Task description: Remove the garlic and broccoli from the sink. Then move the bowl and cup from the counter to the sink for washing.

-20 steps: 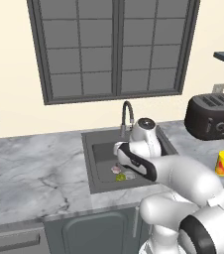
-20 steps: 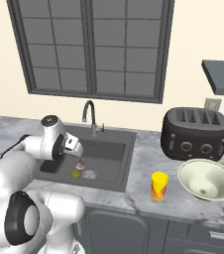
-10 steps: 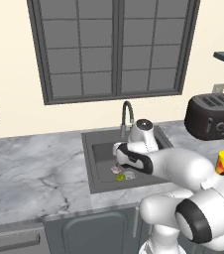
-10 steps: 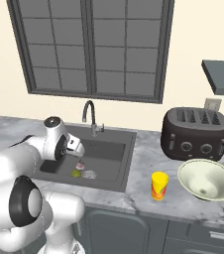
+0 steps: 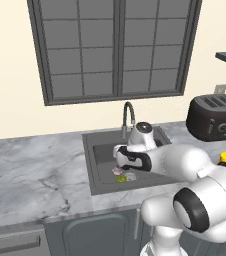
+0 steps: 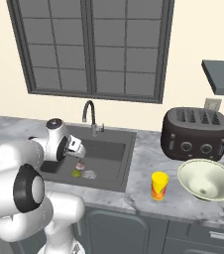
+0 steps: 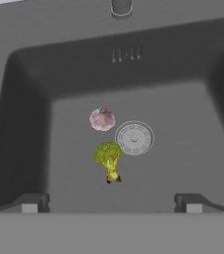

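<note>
Since a moment ago, our end effector (image 7: 111, 202) has shifted only slightly, still well above the sink (image 7: 25, 124) floor, jaws wide, empty. We judge the garlic (image 7: 102, 119) light, firm; grip across its bulb.

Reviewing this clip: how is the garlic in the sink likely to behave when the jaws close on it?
The garlic looks small and rounded, so it may roll or squirt sideways on the flat sink floor. It probably weighs little. The broccoli and drain disc lie close, so a nudge might disturb them.

Home kitchen, marble counter (image 6: 143, 163), sink (image 5: 102, 160), toaster (image 6: 196, 133), window (image 6: 91, 47)
</note>
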Controlling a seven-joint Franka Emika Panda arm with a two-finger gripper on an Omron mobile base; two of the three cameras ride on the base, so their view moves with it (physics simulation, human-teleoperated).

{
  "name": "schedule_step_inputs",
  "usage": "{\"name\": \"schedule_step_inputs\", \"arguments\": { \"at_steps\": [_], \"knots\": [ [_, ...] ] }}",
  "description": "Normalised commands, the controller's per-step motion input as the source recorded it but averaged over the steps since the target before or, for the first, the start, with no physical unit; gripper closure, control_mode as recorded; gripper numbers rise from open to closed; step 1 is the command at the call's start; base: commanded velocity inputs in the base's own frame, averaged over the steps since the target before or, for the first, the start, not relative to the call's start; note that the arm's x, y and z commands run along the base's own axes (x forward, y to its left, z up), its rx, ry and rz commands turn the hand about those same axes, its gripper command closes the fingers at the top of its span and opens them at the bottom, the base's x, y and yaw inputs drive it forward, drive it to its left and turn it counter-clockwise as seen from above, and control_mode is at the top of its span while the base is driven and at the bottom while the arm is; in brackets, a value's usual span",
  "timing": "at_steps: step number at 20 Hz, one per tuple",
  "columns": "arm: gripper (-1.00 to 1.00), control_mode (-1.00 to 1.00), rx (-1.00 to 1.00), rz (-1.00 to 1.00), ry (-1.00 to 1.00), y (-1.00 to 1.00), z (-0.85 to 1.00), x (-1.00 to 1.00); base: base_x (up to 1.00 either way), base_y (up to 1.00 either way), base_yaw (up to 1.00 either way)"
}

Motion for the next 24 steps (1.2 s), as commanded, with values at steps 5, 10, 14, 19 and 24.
{"name": "schedule_step_inputs", "arguments": {
  "at_steps": [5,10,14,19,24],
  "knots": [
    [-1.0,-1.0,0.0,0.0,-0.01,-0.01,-0.08,0.11,0.0,0.0,0.0],
    [-1.0,-1.0,0.0,0.0,-0.02,-0.05,-0.06,0.06,0.0,0.0,0.0],
    [-1.0,-1.0,0.04,0.0,-0.01,-0.04,-0.05,0.04,0.0,0.0,0.0],
    [-1.0,-1.0,0.09,0.0,-0.02,-0.01,-0.03,0.02,0.0,0.0,0.0],
    [-1.0,-1.0,0.09,0.0,-0.04,-0.02,-0.03,0.01,0.0,0.0,0.0]
  ]
}}
